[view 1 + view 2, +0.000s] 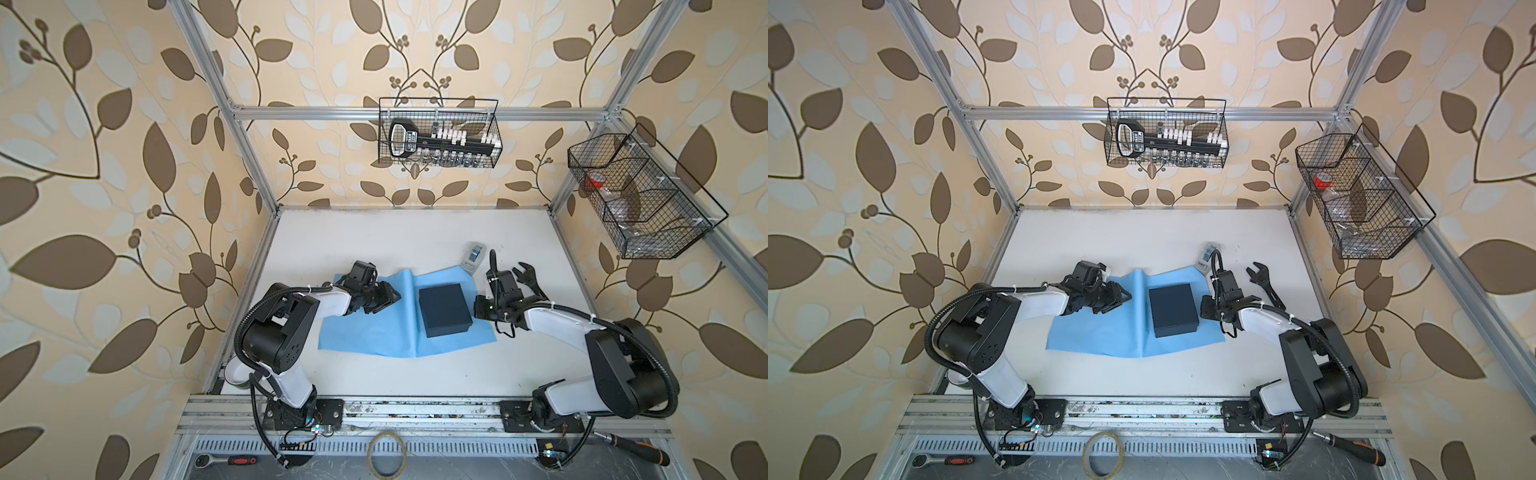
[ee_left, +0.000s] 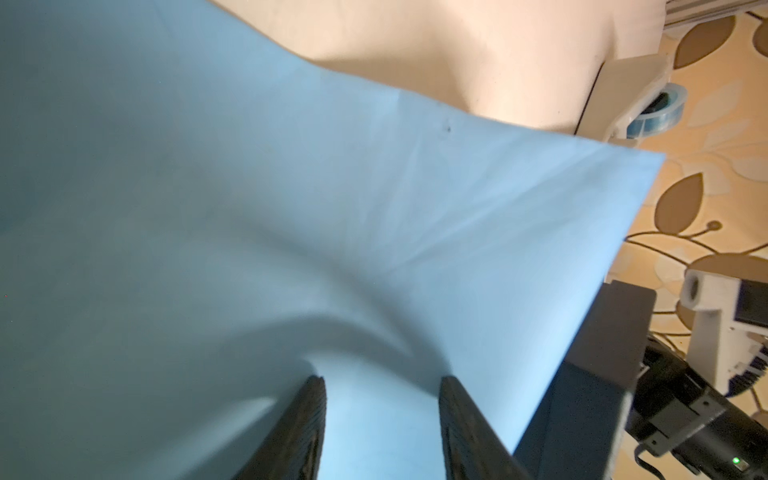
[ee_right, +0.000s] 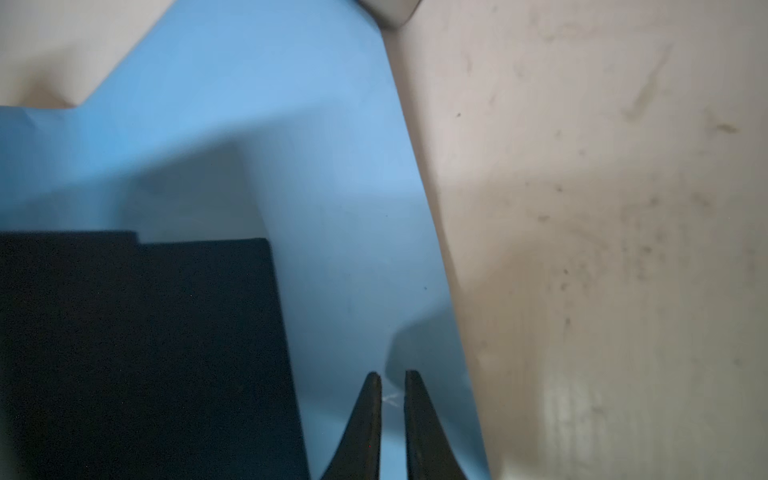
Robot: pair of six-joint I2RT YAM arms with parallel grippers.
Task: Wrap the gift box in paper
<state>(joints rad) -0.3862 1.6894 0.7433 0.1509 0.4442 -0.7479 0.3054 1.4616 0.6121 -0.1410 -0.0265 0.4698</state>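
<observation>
In both top views, a large thin sheet of light sky-blue paper (image 1: 365, 332) lies spread on the white tabletop (image 1: 374, 241). A dark navy, squarish cardboard gift box (image 1: 444, 309), lid on, sits on the sheet's right half, beside a raised crease that runs front to back. The left gripper (image 1: 388, 296) hangs over the wide bare flap on the left. The right gripper (image 1: 482, 311) points down at the narrow strip of paper just beside the box's right wall. A small clear tape dispenser (image 1: 473, 254) and a black adjustable wrench (image 1: 528, 279) lie on the table beyond the sheet. The left wrist view shows the left gripper (image 2: 382, 380) with its fingers (image 2: 307, 428) spread apart and nothing between them, over rippled, lifted paper (image 2: 291, 208). The box (image 2: 594, 374) stands off to one side in that view. The right wrist view shows the right gripper (image 3: 392, 374) with its fingers (image 3: 372, 415) parted only by a slim slot. They are poised over the paper (image 3: 332, 166) between the box (image 3: 145, 353) and the sheet's edge, and a small white crinkle shows in the paper at the tips. No grip on the sheet can be made out. Wrapping appears barely begun, with no side yet folded over the lid. The step will likely go best if the short right strip is taken right at its edge and raised flat against the box wall. The long left flap can then be drawn over the lid without dragging the box, and each fold creased along a box edge.
</observation>
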